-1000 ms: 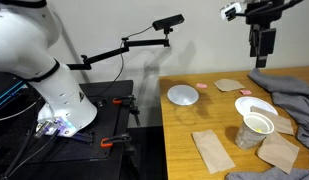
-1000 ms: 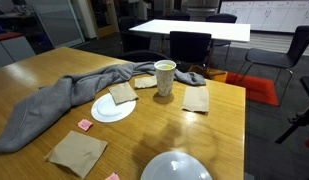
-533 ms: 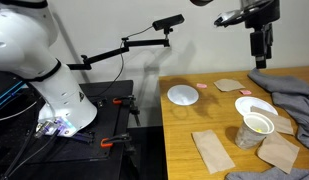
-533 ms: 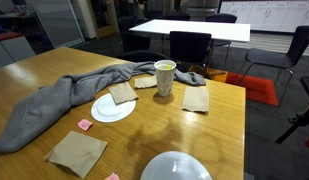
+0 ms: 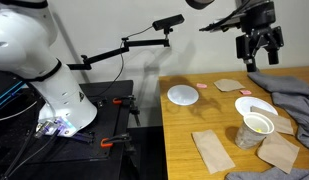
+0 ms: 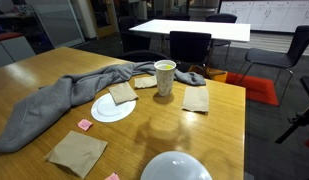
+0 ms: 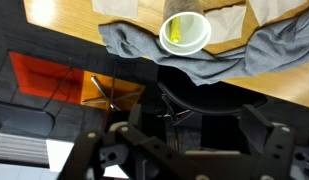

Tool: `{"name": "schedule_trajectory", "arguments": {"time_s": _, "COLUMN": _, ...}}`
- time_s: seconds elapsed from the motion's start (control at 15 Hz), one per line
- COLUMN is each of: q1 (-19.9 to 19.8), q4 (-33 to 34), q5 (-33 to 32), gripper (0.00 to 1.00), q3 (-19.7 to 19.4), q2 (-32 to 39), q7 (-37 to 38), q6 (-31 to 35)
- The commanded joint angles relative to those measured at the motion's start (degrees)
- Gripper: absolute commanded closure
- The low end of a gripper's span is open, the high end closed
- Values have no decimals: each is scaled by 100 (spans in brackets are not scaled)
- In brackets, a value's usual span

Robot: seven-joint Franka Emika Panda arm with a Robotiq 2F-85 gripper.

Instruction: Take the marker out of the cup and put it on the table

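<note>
The cup (image 5: pixel 256 128) stands on the wooden table (image 5: pixel 184 135), with a white rim and a greyish body. It also shows in an exterior view (image 6: pixel 165 78) and, from above, in the wrist view (image 7: pixel 185 32). The yellow marker (image 7: pixel 174 36) lies inside it; only a yellow glimpse at the rim (image 6: pixel 166 66) shows from the side. My gripper (image 5: pixel 257 52) hangs open and empty high above the table's far end, well above the cup. In the wrist view its dark fingers (image 7: pixel 184 150) fill the bottom edge.
A grey cloth (image 6: pixel 54 100) sprawls across the table next to the cup. A white plate (image 6: pixel 112 108) holds a brown napkin. A shallow white dish (image 5: pixel 182 95) sits near the table edge. Several brown napkins (image 5: pixel 212 150) and small pink notes lie around.
The gripper has turned at the wrist, so both spread fingers now show, and has shifted slightly. The cup and everything on the table have not moved.
</note>
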Motion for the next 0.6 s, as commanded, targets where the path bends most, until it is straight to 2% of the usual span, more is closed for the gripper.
{"name": "schedule_trajectory", "arguments": {"time_s": 0.0, "q1": -50, "q4": 101, "q5": 23, "gripper": 0, "q3": 123, "q2": -5, "q7": 840, "q6": -449}}
{"name": "schedule_trajectory", "arguments": {"time_s": 0.53, "q1": -169, "q4": 107, "q5": 27, "gripper": 0, "q3": 177, "q2": 99, "q7": 1907, "q6": -373}}
